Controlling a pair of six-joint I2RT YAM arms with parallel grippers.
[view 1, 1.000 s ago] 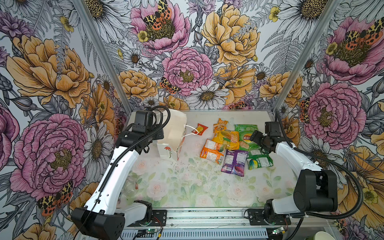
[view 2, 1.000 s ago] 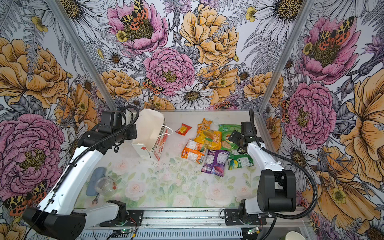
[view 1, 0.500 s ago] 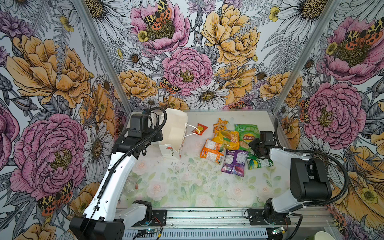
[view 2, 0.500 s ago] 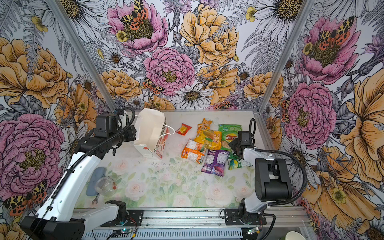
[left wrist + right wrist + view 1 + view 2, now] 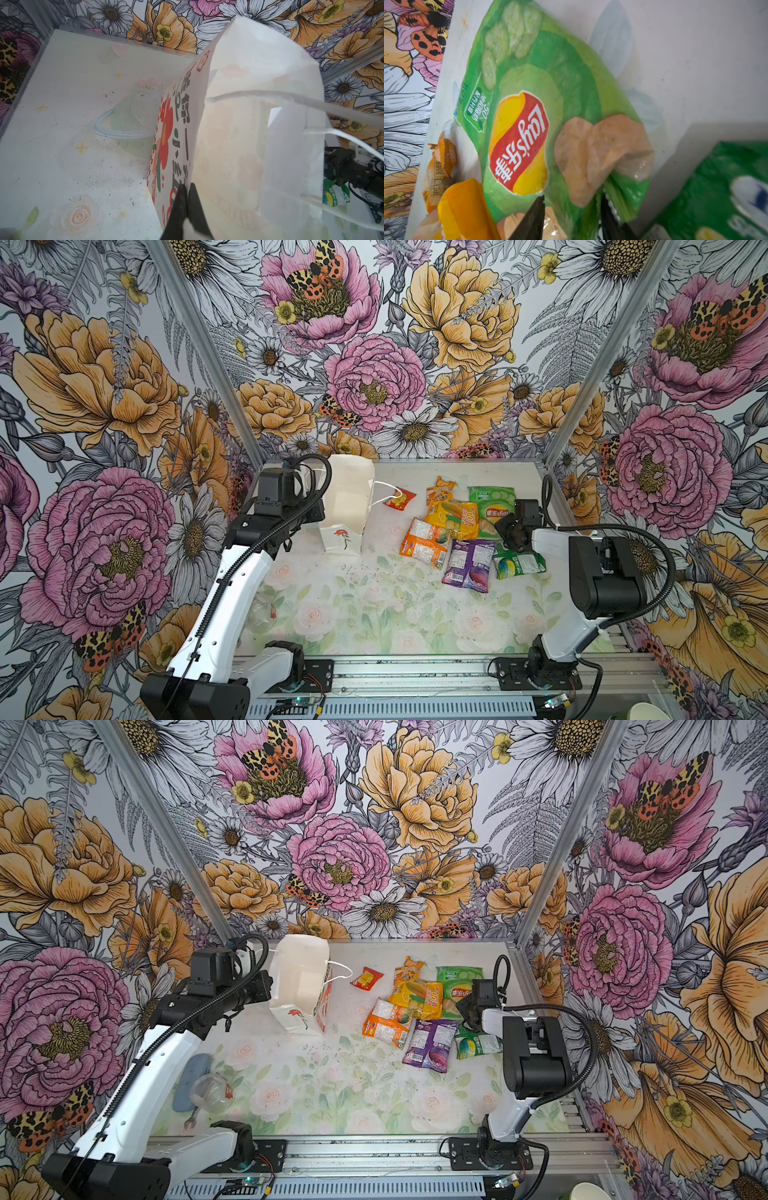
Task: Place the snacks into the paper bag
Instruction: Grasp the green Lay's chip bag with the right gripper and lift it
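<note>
Seven snacks (image 5: 465, 531) lie clustered on the right half of the bench (image 5: 374, 614): two green, one yellow-orange packet (image 5: 455, 514), one orange-white packet (image 5: 424, 541), one purple packet (image 5: 469, 566), one small orange packet (image 5: 439, 488) and one small red packet (image 5: 400, 498); several overlap at their edges, while the red one lies apart from them, nearest the bag; the right claw (image 5: 572, 196) is closing on the near end of the larger green packet (image 5: 529, 104), with film bunched between its two fingers; the second green packet (image 5: 519, 565) lies just beside that claw; the one paper bag (image 5: 347, 502) stands upright at the far left, mouth open, with two cord handles (image 5: 386, 488), one looping out to the red packet; the left claw (image 5: 187, 187), fingers pressed together, pinches the bag's rim; one clear plastic cup (image 5: 208, 1092) lies under the left arm.
</note>
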